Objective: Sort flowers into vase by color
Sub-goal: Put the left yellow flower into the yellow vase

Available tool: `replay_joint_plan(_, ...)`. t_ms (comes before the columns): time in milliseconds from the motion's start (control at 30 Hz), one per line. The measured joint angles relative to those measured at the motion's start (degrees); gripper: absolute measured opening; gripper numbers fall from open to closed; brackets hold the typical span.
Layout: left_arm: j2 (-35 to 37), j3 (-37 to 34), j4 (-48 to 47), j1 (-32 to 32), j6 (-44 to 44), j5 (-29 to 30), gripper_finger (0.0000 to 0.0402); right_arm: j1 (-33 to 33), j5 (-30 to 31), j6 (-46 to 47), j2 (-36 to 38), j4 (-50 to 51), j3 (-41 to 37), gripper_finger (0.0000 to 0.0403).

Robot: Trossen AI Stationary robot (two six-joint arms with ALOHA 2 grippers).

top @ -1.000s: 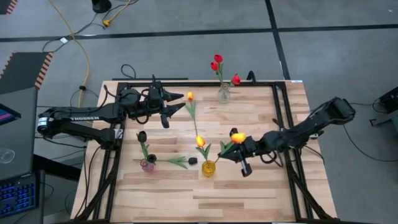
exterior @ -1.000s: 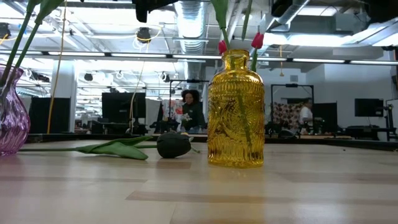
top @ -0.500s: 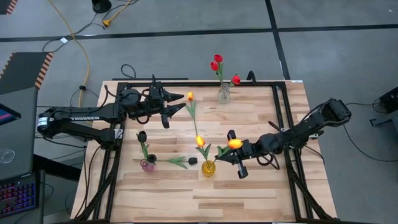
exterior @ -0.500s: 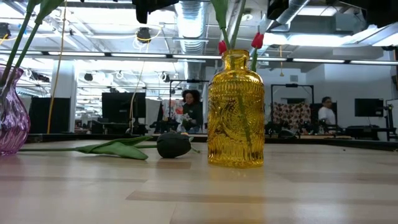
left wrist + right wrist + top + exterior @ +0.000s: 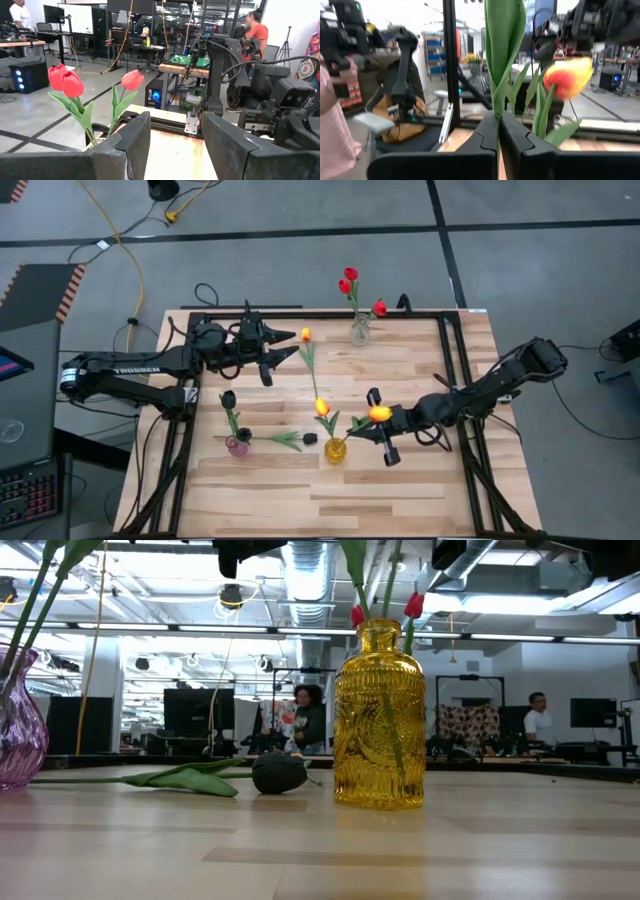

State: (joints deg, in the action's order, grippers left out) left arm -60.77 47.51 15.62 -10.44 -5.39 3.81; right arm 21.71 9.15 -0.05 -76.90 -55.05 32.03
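My right gripper is shut on a yellow-orange tulip, just right of the yellow vase. Another yellow-orange tulip stands in that vase. A third one lies on the table in front of my left gripper, which is open and touches nothing. Red tulips stand in a clear vase. Two black tulips stand in the purple vase. Another black tulip lies flat on the table. My right gripper pinches the tulip's stem and a long leaf between its two fingers, which come in about level from the table's right. The flower is lifted clear and tilted: its head is over the gripper and its stem slants down toward the yellow vase's mouth.
A black metal frame runs along the table's edges. The purple vase and the lying black tulip sit left of the yellow vase. Bare wood lies along the near edge. People stand in the room beyond the table.
My right gripper has moved a little toward the table's left and near edge, toward the yellow vase, carrying the tulip with it. The tulip's stem has shifted over the vase's neck. My left arm has kept still.
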Motion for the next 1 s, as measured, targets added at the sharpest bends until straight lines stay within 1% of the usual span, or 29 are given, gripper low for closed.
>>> replay_joint_plan(200,0.0,0.0,0.0,0.0,0.0,0.0,0.0165,0.0,0.0,-0.2,0.0,2.7,0.0,0.0028)
replay_joint_plan(367,0.0,0.0,-0.3,0.0,0.0,0.0,0.0165,-0.1,0.0,-0.4,-0.2,4.9,0.0,0.0034)
replay_joint_plan(567,0.0,0.0,-0.3,0.0,0.0,0.0,0.0165,-0.3,0.0,-0.4,-3.3,4.9,0.0,0.0033)
replay_joint_plan(733,0.0,0.0,-0.5,0.0,0.0,0.0,0.0165,-0.9,0.0,-0.4,-6.0,4.8,0.0,0.0046)
replay_joint_plan(1000,0.0,0.0,-1.6,0.0,0.0,0.0,0.0165,-0.9,0.0,-0.4,-6.8,4.7,0.0,0.0053)
